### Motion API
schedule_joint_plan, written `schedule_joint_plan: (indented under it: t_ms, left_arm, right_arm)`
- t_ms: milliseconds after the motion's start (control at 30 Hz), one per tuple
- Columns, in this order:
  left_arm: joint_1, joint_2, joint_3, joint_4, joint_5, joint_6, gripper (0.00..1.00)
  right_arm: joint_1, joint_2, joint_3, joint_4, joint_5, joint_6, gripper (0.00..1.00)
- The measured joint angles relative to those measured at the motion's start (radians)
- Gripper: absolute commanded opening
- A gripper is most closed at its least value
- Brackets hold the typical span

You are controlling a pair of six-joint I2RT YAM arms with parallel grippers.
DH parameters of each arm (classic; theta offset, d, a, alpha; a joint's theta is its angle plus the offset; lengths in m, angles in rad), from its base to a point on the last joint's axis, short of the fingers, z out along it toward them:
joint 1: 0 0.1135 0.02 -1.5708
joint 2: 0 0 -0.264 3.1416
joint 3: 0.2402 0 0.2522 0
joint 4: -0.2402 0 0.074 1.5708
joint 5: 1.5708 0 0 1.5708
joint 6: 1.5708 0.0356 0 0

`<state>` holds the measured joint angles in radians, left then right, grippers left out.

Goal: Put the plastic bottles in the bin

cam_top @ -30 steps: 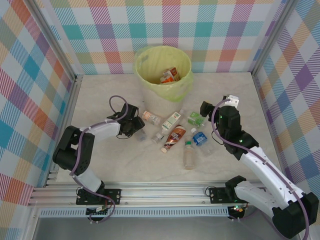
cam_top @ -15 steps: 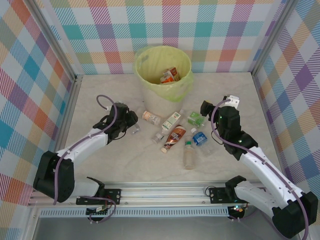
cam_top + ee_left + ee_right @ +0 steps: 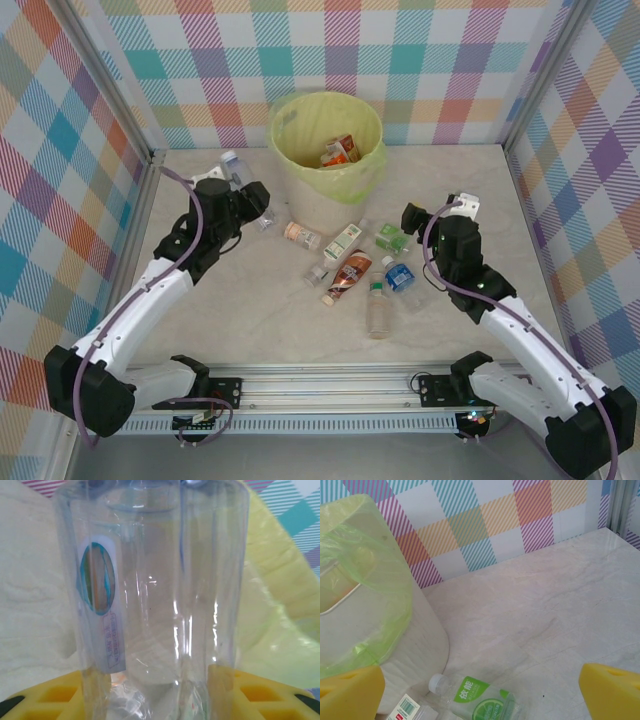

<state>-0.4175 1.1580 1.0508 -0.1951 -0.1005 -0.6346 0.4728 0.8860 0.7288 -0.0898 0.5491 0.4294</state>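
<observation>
My left gripper (image 3: 248,197) is raised just left of the bin (image 3: 285,125), shut on a clear plastic bottle (image 3: 232,161). In the left wrist view that bottle (image 3: 150,590) stands between the yellow fingers (image 3: 265,692), with the bin's pale yellow-green bag (image 3: 280,600) behind it. Several bottles lie on the table before the bin: orange label (image 3: 300,235), green-white label (image 3: 343,240), lime label (image 3: 392,237), brown (image 3: 348,272), blue (image 3: 398,275), clear (image 3: 377,310). My right gripper (image 3: 412,218) hangs open beside the lime-label bottle (image 3: 480,700). Red-orange cartons (image 3: 340,150) lie inside the bin.
Checked walls and metal posts (image 3: 150,165) close the table in on three sides. The bin's beige wall (image 3: 415,645) stands to the left in the right wrist view, with bare marble tabletop (image 3: 545,615) to its right. A small clear bottle (image 3: 316,273) lies among the others.
My left arm has lifted the clear bottle off the table and carried it up and left, beside the bin. The right arm has hardly moved.
</observation>
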Motion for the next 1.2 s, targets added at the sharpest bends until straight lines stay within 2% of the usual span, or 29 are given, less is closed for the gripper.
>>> schedule_joint_plan:
  t_ms: [267,567,800,1033,1200]
  left_arm:
    - [0.000,0.011,0.112,0.121,0.074,0.060,0.50]
    - [-0.011,0.150,0.358,0.255,0.142,0.171,0.50]
    - [-0.026,0.344,0.546,0.239,0.137,0.279,0.50]
    - [-0.032,0.544,0.764,0.129,0.145,0.380,0.50]
    - [-0.039,0.636,0.826,0.056,0.145,0.461,0.50]
  right_arm:
    - [0.000,-0.033,-0.011,0.005,0.000,0.000,1.00]
    - [0.000,-0.092,-0.037,0.004,0.001,0.001,1.00]
    - [0.000,-0.136,-0.047,-0.012,0.001,0.008,1.00]
    - [0.000,-0.208,-0.064,-0.052,0.001,0.039,1.00]
    - [0.000,-0.243,-0.067,-0.088,-0.001,0.066,1.00]
